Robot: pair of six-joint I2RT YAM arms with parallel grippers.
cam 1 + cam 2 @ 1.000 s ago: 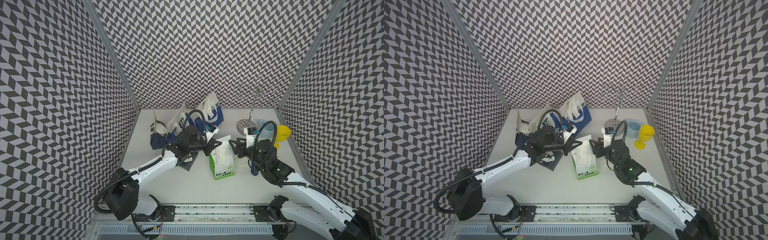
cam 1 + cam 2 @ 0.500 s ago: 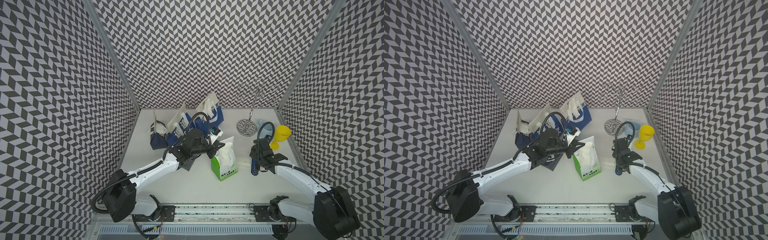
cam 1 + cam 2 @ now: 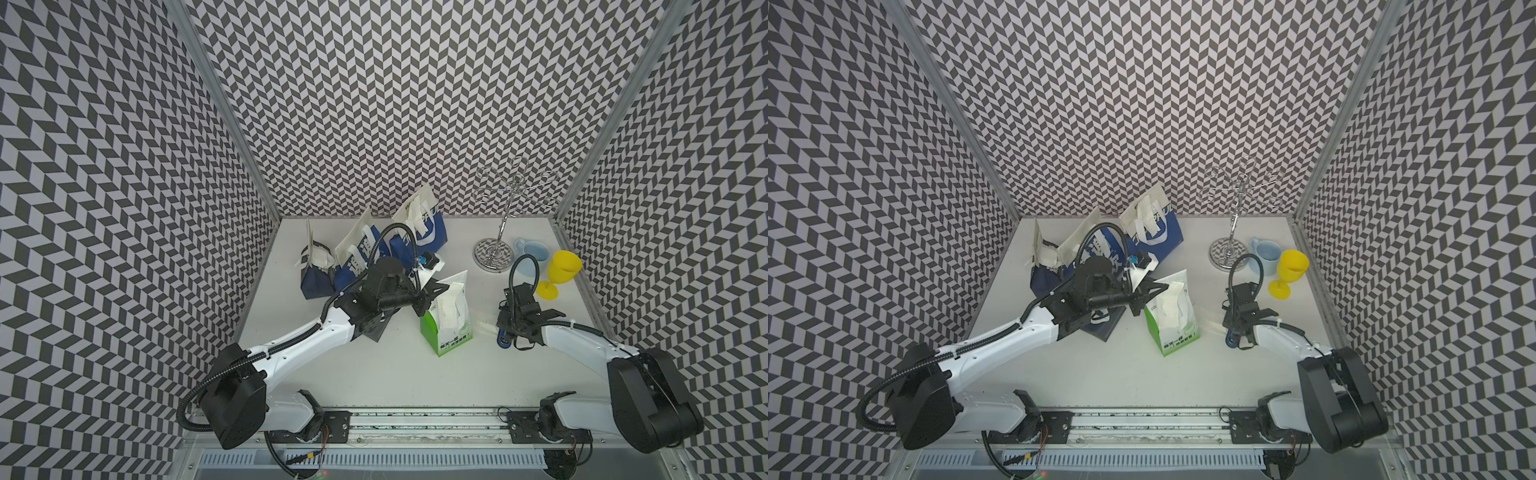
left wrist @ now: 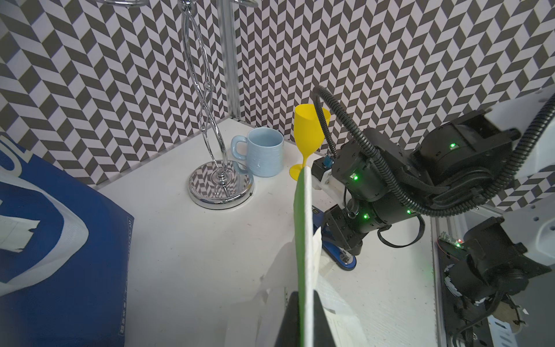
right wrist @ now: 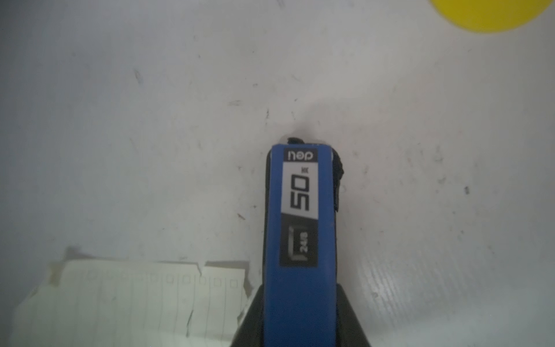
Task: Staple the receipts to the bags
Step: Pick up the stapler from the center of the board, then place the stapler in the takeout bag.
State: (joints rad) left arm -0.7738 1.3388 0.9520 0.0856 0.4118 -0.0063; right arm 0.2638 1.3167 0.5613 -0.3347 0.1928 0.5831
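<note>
**Step in hand: taking up the stapler.** At the centre of a top view the left gripper (image 3: pixel 434 291) is clamped on the upper edge of the standing green bag (image 3: pixel 451 338). The blue bags (image 3: pixel 419 237) cluster above it. In the right wrist view, bottom centre, the right gripper (image 5: pixel 300 318) has its jaws against both flanks of the stapler (image 5: pixel 300 210). The stapler lies on the table (image 5: pixel 150 120) beside a loose receipt (image 5: pixel 129 300). Advisable: lift level, leave the stapler's mouth clear, and hold the bag edge steady.

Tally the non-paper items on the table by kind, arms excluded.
light blue mug: 1
yellow goblet: 1
chrome stand: 1
blue stapler: 1
Total: 4
</note>
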